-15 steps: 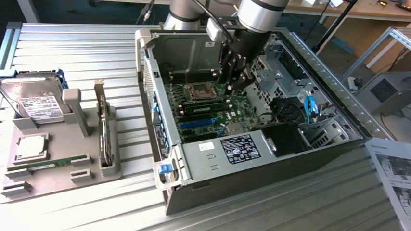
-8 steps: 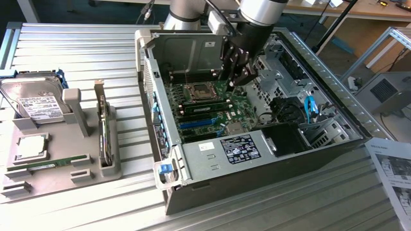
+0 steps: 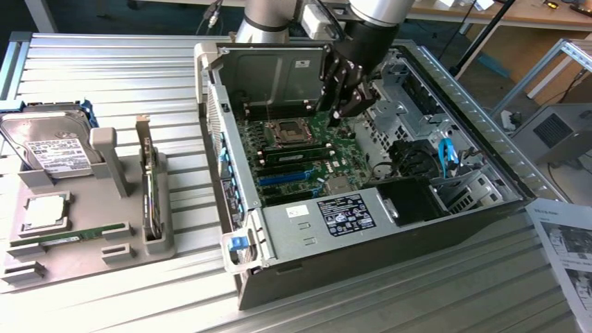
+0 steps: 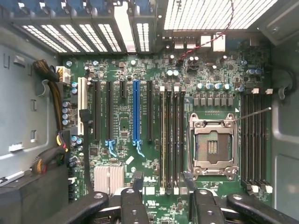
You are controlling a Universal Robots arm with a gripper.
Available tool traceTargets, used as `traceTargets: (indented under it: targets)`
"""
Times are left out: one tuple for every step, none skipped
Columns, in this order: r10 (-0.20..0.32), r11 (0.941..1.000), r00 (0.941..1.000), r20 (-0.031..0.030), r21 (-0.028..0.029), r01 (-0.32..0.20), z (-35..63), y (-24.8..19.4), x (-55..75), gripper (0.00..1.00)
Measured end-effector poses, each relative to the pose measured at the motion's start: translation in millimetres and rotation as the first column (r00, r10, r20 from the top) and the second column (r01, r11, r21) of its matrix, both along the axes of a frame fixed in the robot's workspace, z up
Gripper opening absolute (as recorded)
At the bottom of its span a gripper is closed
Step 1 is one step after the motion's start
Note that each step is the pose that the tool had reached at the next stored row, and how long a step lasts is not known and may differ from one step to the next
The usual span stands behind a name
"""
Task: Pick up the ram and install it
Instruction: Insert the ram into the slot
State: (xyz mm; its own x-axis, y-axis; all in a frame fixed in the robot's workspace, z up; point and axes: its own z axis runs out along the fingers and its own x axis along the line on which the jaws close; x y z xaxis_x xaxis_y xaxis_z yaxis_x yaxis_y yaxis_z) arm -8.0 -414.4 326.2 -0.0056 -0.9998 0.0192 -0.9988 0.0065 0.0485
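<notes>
Gripper (image 3: 350, 104) is hanging inside the open computer case (image 3: 462, 104), low over the motherboard (image 3: 342, 156). Its fingers (image 4: 134, 203) are standing partly open and gripping nothing. In the wrist view the two fingertips are straddling the bank of memory slots (image 4: 172, 140) running beside the CPU socket (image 4: 212, 144). The finger bases are getting cut off at the frame edge.

The ram (image 3: 296, 158) is appearing to sit in one slot of that bank, on the side away from the socket, and is showing as a green strip in the exterior view. From the wrist it is showing edge-on only, so label and chips are not readable and full seating is hard to confirm. The arm is hiding the board's far corner in the exterior view.

The case is sitting on a ribbed metal table (image 3: 138, 69), next to a gray tray (image 3: 102, 208) toward the exterior view's left:
- A second green stick (image 3: 69, 238) is lying flat along the tray's lower edge.
- A silver processor chip (image 3: 44, 211) is sitting just above that stick.
- A hard drive (image 3: 51, 149) is sitting at the tray's far corner.
- An upright card (image 3: 150, 198) is standing along the tray edge nearest the case, too edge-on to identify.

A printed sheet (image 3: 564, 250) is getting cropped at the exterior view's right
</notes>
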Motion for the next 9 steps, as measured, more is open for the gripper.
traceTargets:
  targets:
    - [0.0,1.0,1.0,0.0,-0.0005,0.0,1.2,0.0,0.0,0.44]
    - [0.0,1.0,1.0,0.0001,-0.001,0.0,2.8,0.1,0.0,0.44]
    - [0.0,1.0,1.0,0.0,-0.0016,0.0,4.6,0.1,0.0,0.44]
    - [0.0,1.0,1.0,0.0,-0.0023,0.0,6.5,0.1,0.0,0.44]
    - [0.0,1.0,1.0,0.0,-0.0034,0.0,9.3,0.2,0.0,0.44]
    - [0.0,1.0,1.0,0.0001,-0.0039,0.0,10.9,0.2,0.0,0.44]
    - [0.0,1.0,1.0,0.0001,-0.0041,0.0,12.9,0.2,0.0,0.44]
    - [0.0,1.0,1.0,0.0,-0.005,0.0,14.5,0.2,0.0,0.44]
    - [0.0,1.0,1.0,0.0,-0.0063,0.0,16.4,0.2,0.0,0.44]
